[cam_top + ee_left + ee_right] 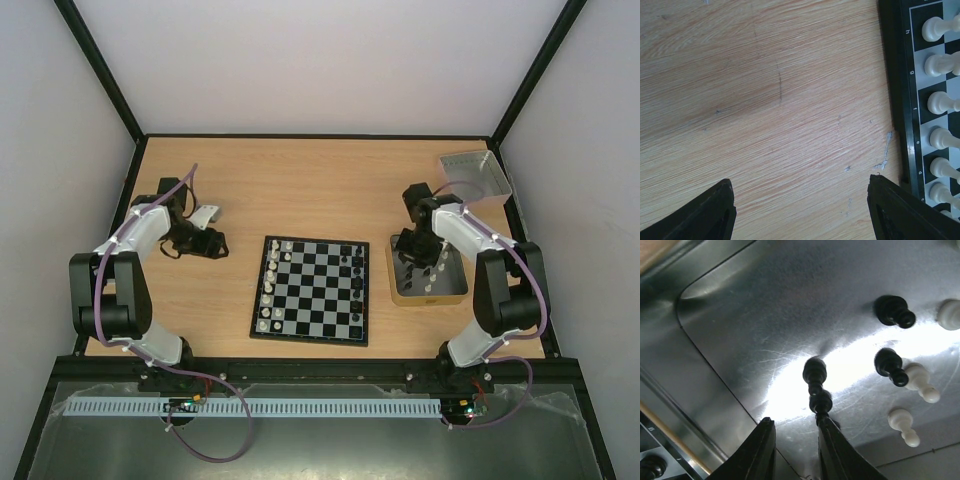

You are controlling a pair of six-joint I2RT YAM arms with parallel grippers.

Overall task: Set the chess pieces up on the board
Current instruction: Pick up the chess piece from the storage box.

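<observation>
The board (312, 290) lies at the table's middle, with white chess pieces (269, 285) along its left side and black ones (357, 285) along its right. My left gripper (215, 243) hovers open and empty over bare wood left of the board. In the left wrist view (800, 210) the board's edge (897, 100) and white pieces (940, 62) show at right. My right gripper (418, 262) is down in the tin (428, 297). In the right wrist view (795, 421) its jaws stand a little apart with nothing between them. A lying black piece (816, 385) touches the right fingertip (826, 426).
More loose pieces lie on the tin's floor (750, 315): at least three black (894, 310), four white (920, 381). A silvery grey tray (476, 175) stands at the back right. A small white bracket is mounted on the left arm. Black frame posts bound the table.
</observation>
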